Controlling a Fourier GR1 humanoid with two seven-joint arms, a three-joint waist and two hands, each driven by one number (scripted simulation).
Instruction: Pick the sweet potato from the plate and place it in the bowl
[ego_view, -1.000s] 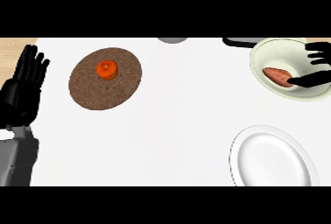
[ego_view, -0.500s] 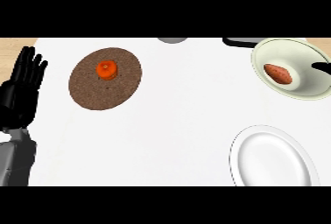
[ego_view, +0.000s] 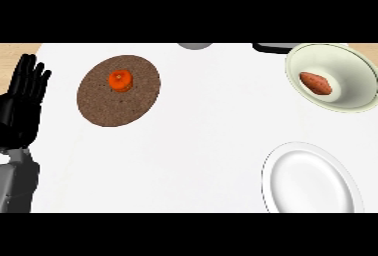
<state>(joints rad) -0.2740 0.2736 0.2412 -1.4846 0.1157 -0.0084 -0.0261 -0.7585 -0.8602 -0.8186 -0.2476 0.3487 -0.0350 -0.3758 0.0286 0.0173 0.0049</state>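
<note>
**Sweet potato already in the bowl**

My left hand (ego_view: 18, 112) rests at the left edge, fingers straight, holding nothing (the right hand is out of view). Far to its right, the sweet potato (ego_view: 317, 83) lies slantwise in the bowl (ego_view: 354, 70). I judge the placing done.

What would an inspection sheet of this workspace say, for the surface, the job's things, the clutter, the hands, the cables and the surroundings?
Surface: white counter, no spills seen.
Job's things: sweet potato lies in the bowl; white plate at lower right bears nothing.
Clutter: brown round plate with an orange item on it; grey object and black object at the far edge, both cut off.
Hands: left hand rests open at the left edge, fingers up; right hand not in view.
Cables: nothing seen.
Surroundings: wood-coloured strip beyond the counter's corner.
</note>
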